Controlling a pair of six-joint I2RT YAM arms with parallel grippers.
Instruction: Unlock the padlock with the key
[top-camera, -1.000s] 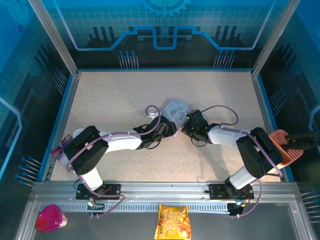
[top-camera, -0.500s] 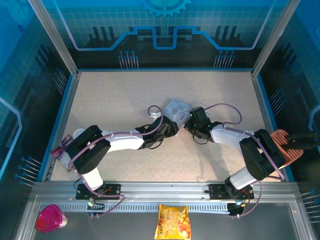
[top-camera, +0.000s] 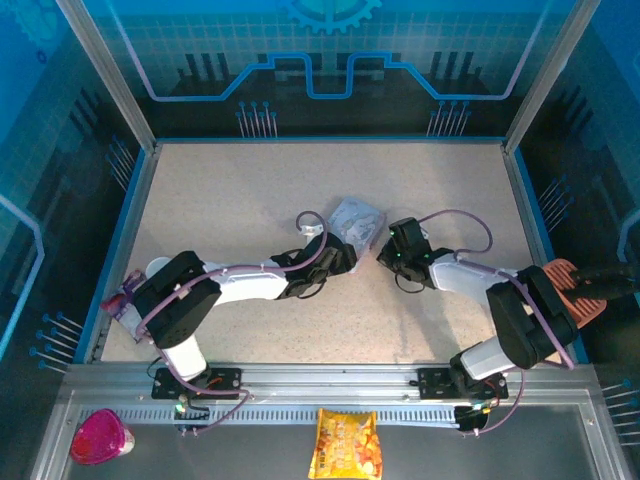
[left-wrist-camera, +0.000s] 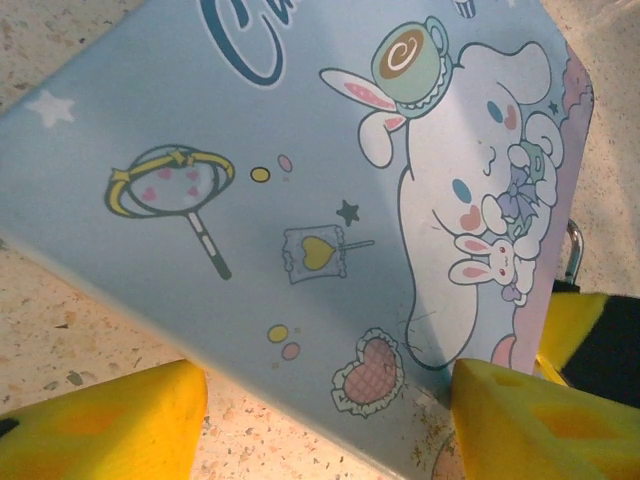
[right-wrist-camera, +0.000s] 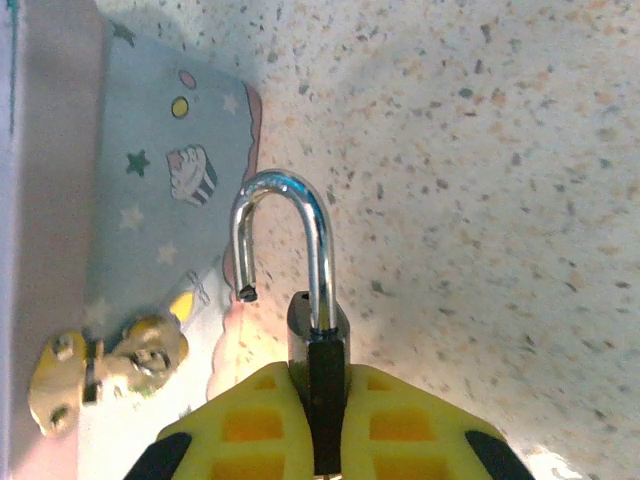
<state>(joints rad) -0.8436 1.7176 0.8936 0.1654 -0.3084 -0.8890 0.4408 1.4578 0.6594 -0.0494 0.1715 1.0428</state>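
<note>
On the worktop (top-camera: 230, 200) both arms meet mid-field at the tin (top-camera: 357, 220): left arm (top-camera: 240, 285) in from the left, right arm (top-camera: 470, 275) from the right.

Change over the last second: the right arm's wrist has backed off to the right, away from the tin's edge. The left arm has barely moved and the tin is nudged only slightly. My read is that the lock is being drawn clear, not lined up for another try.

Tin: pale blue with a cartoon-print lid. The lid looks down, so the contents are hidden. The left claw (left-wrist-camera: 325, 400) has its jaws wide apart, straddling the tin's near corner. One finger looks to be against the edge; I can't confirm contact on the other. Probably bracing the box.

On the near rail, off the worktop: snack bag (top-camera: 345, 445) and pink pot (top-camera: 100, 437), contents not readable.

The right claw (right-wrist-camera: 318, 385) is pinched together on the padlock (right-wrist-camera: 318, 325) body. The lock stands upright in the wrist view, just beside the tin's side, over bare worktop. The shackle (right-wrist-camera: 285, 185) is popped: long leg in the body, short leg's tip hanging free, nothing threaded through it. The hasp (right-wrist-camera: 110, 365) sits apart, to the shackle's left.

I can't make out the key. The dark strip between the fingers could be either lock or key.

Judgement: the unlock is effectively done. Main risk is the small lock slipping in the pinch.
</note>
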